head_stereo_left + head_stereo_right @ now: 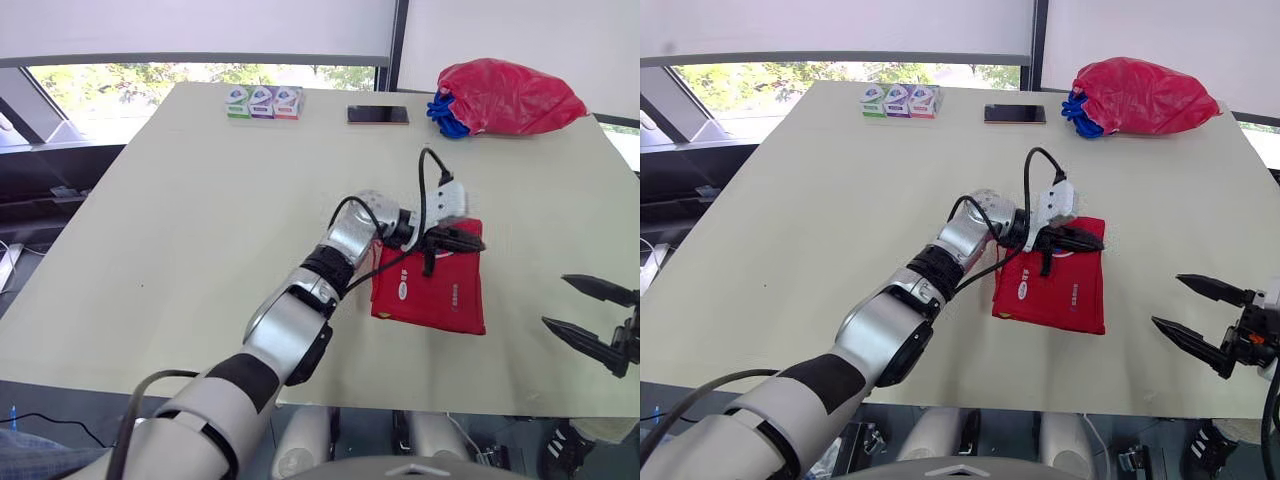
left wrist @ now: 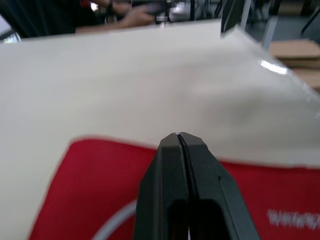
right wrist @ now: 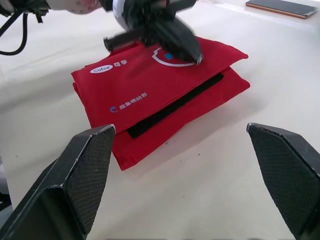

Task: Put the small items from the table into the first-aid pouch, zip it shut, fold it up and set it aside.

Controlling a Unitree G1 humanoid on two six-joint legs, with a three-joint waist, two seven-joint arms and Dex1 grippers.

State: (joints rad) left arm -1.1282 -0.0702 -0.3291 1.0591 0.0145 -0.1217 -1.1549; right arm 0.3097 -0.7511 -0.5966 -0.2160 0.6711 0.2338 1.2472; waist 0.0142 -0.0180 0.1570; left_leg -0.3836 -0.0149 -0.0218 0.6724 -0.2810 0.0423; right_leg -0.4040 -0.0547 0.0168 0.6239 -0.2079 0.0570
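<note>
Notably, right wrist view reveals the pouch's (image 3: 135, 82) black strip (image 3: 175, 105).

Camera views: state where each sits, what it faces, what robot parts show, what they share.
Left eye view: head, forward and down over the table; left gripper at the folded first-aid pouch, right gripper near the edge.
Right eye view: its stereo twin, same scene.
Left wrist view: along the shut fingers, across the pouch.
Right wrist view: between its open fingers, towards the pouch.
Shared: the pouch.
</note>
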